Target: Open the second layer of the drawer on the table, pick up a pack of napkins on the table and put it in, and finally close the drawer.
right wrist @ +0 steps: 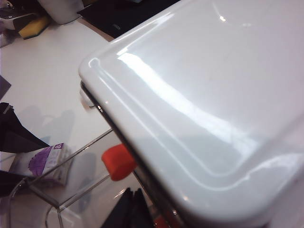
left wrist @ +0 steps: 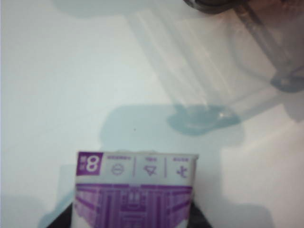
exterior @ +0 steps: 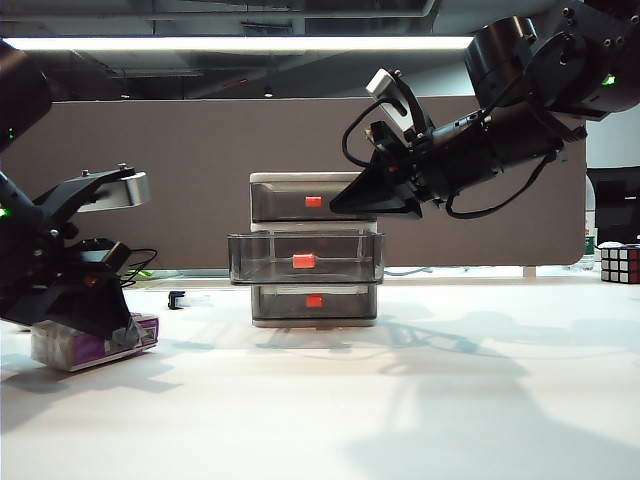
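The drawer (exterior: 313, 181), a grey three-tier unit, stands mid-table, and the second layer (exterior: 340, 258) is pulled out toward me with its red-orange tab (exterior: 304, 261) in front. At the far left of the table (exterior: 330, 400) lies the purple and white pack of napkins (exterior: 75, 348). My left gripper (exterior: 110, 330) is down over it. In the left wrist view the pack of napkins (left wrist: 135, 190) fills the gap of the left gripper (left wrist: 133, 217), a dark finger against each side. My right gripper (exterior: 335, 208) hovers shut at the top drawer's right front; the right gripper (right wrist: 135, 204) shows its tips together beside the drawer's lid (right wrist: 213, 95).
A brown partition (exterior: 150, 180) runs behind the table. A small black clip (exterior: 177, 298) lies left of the drawer unit, and a Rubik's cube (exterior: 620, 263) sits at the far right edge. The right wrist view looks through the open layer's clear wall (right wrist: 61, 199).
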`<state>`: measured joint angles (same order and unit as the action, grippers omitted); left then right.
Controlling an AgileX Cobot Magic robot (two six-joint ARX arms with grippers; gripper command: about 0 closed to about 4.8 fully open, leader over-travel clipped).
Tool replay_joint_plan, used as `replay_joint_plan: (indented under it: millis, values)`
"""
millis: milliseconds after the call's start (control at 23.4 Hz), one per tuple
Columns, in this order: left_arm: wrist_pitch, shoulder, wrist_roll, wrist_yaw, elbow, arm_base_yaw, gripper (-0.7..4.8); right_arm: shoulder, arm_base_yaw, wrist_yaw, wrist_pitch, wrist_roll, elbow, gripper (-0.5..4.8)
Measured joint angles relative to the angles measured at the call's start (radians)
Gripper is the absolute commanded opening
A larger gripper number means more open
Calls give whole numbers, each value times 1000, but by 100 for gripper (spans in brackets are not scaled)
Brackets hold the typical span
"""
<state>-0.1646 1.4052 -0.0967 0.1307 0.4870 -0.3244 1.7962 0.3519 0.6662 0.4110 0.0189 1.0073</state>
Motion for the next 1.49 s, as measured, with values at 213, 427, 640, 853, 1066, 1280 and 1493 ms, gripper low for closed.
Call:
replay_joint_plan:
  millis: [213, 427, 640, 853, 1066, 1280, 1493]
  values:
    - [-3, 0, 0, 0, 8, 0, 236, 0, 0, 0, 0, -2, 0, -4]
    - [-16, -9, 0, 0, 33, 0, 236, 0, 0, 0, 0, -5, 0, -4]
    - [27, -104, -17, 0, 85, 0, 236, 0, 0, 0, 0, -9, 0, -4]
    - [79, -169, -20, 27, 151, 0, 236, 0, 0, 0, 0, -9, 0, -4]
    - [124, -168, -24, 105, 245, -43, 236, 0, 0, -1, 1, -9, 0, -4]
    - [117, -143, -87, 114, 277, -121, 202, 0, -3, -11, 18, -9, 0, -4]
    - [122, -54, -108, 169, 318, -125, 178, 0, -13, -10, 17, -9, 0, -4]
